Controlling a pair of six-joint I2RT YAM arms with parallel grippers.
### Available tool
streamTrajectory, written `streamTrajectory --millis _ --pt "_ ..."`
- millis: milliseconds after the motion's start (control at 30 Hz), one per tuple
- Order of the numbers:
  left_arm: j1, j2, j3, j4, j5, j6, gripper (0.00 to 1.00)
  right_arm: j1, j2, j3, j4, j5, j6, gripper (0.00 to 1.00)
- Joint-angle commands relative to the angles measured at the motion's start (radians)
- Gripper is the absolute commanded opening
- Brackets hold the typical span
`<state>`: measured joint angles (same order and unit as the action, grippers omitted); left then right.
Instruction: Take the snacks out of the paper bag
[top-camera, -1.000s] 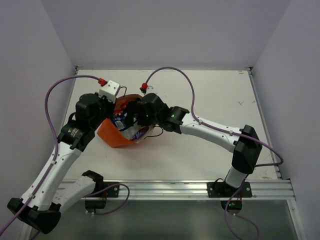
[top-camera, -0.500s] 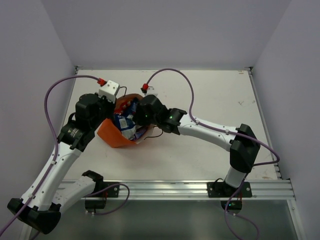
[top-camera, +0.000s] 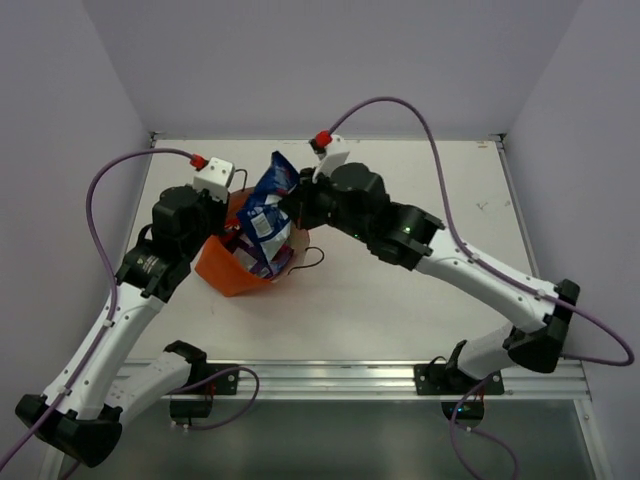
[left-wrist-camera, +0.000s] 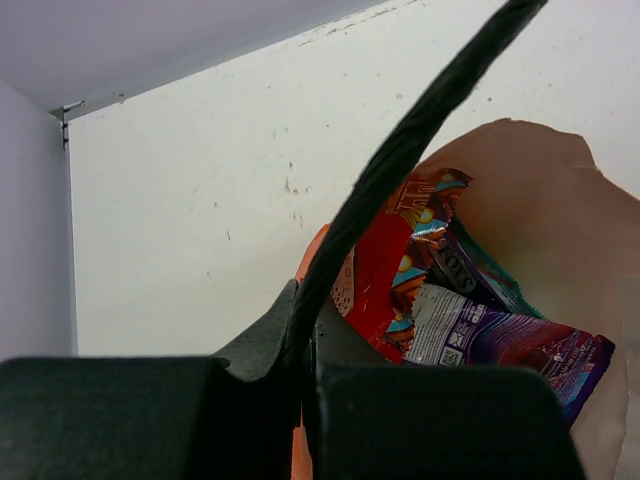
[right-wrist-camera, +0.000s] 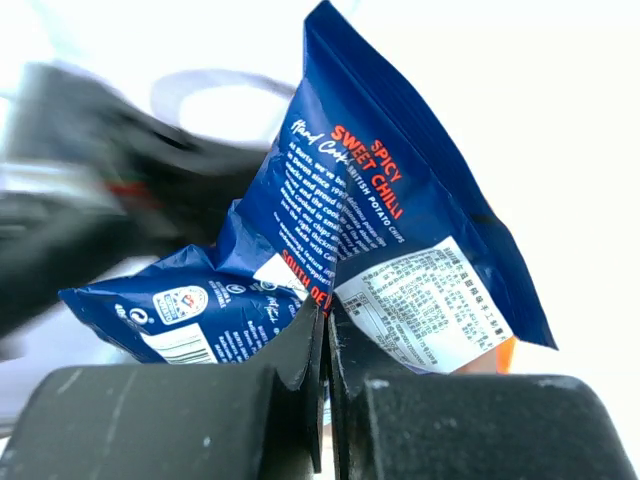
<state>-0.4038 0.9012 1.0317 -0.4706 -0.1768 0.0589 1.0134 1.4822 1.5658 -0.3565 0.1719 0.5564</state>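
Blue foil fills the right wrist view. The right claw has its two fingers pressed together on the lower edge of a blue chip packet. The packet stands up from the fingertips, its white label panel and red lettering facing the camera. From above, this claw holds the packet raised and tilted over the open mouth of the orange bag. Whether the packet's bottom edge is clear of the rim cannot be told.

The left claw is closed. The bag's thin dark handle runs out from between its fingers, and a sliver of orange paper shows just below them. Past those fingers the bag gapes open, pale inside. A red packet, a teal packet and a purple packet overlap in it.

In the overhead view the left claw sits at the bag's far left edge, near the right claw. The bag rests on the white table, in its left half.
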Motion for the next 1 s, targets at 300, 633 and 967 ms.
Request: streamTrajectory --millis 300,633,967 --pt "-0.003 -0.018 0.036 0.170 0.005 0.007 0.00 -0.481 -0.128 -0.105 -0.045 0.028 -0.108 0.00" --pt "-0.003 -0.047 -0.019 0.204 0.155 0.091 0.00 -0.719 0.361 -0.044 0.065 -0.143 -0.082 0.00" --pt "-0.003 -0.050 -0.019 0.204 0.172 0.117 0.00 -0.610 0.088 -0.101 -0.005 -0.236 -0.298 0.96"
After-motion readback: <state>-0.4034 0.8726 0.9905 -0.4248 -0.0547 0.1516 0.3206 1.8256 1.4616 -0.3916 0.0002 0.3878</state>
